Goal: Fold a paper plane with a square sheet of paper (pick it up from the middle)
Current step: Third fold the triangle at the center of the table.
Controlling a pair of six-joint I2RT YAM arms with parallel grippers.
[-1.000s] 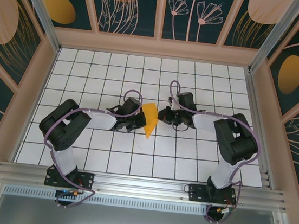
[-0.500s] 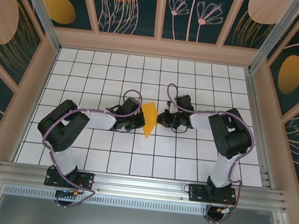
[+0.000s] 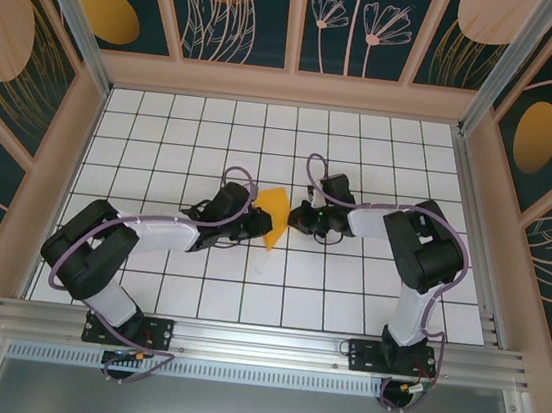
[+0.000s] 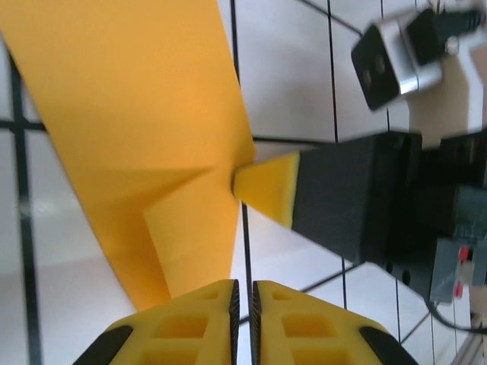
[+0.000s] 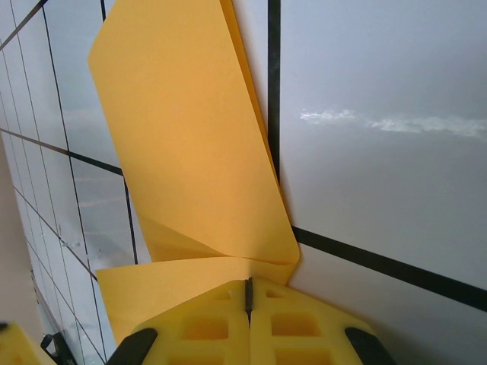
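Right gripper (image 3: pixel 296 216), jaws together, touched the square sheet of paper (image 3: pixel 274 216) at 3 o'clock; left gripper (image 3: pixel 256 226), couldn't tell; one shove could have sprung the crease.

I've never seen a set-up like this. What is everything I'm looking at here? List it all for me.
sheet of paper: one, orange-yellow, folded to a point, mid-table between the two pincers
table: one, white with a black grid, under everything
walls: three, dark with painted leaves and orange ovals, around the table
rail: one, silver metal, along the near edge
left arm: one, black and white, purple cable, reaching in from the left
right arm: one, same colours, reaching in from the right
left pincer: one, yellow fingers nearly together, beside the paper
right pincer: one, yellow fingers, shut at the paper's edge
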